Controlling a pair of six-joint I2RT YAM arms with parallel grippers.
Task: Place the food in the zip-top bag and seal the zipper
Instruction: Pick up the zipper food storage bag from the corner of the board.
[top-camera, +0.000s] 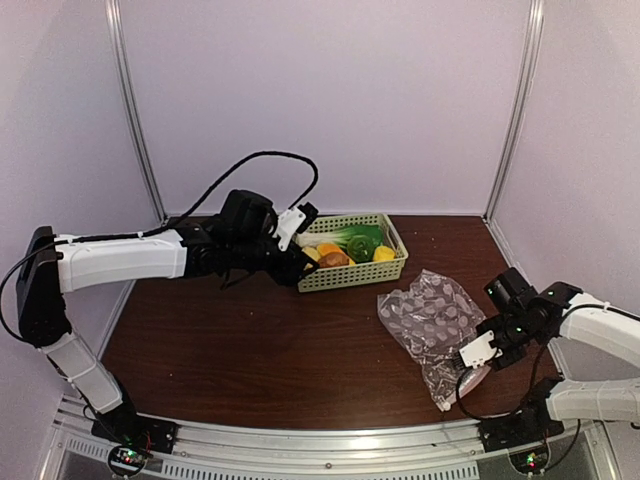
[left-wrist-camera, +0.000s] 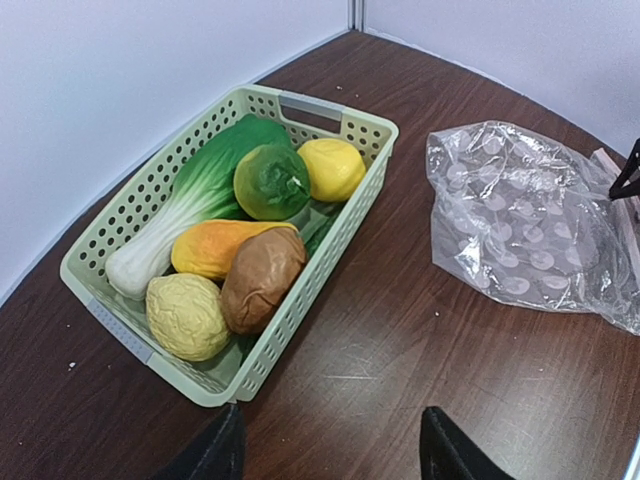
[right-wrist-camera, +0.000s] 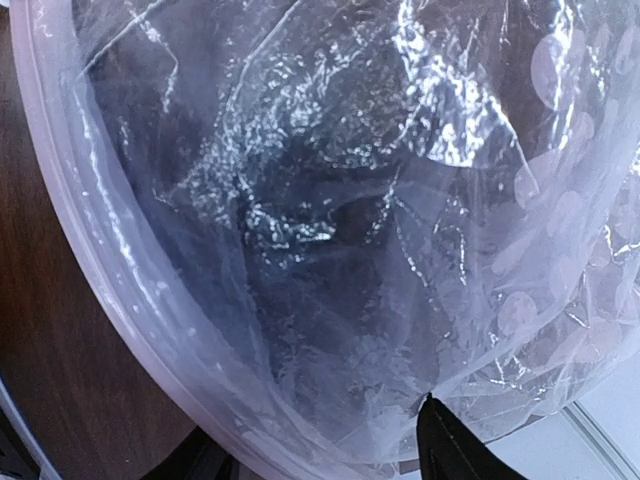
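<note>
Left tool (left-wrist-camera: 330, 455) spread and empty beside the basket (left-wrist-camera: 310, 290); right tool (right-wrist-camera: 322, 435) spread at the edge of the zip-top bag (left-wrist-camera: 520, 220).
In the left wrist view the food (left-wrist-camera: 215, 248) lies in the basket, up-left of the tool, and the bag rests on the table (left-wrist-camera: 420, 350) at upper right. The zipper (right-wrist-camera: 60, 200) curves down the left of the right wrist view.
</note>
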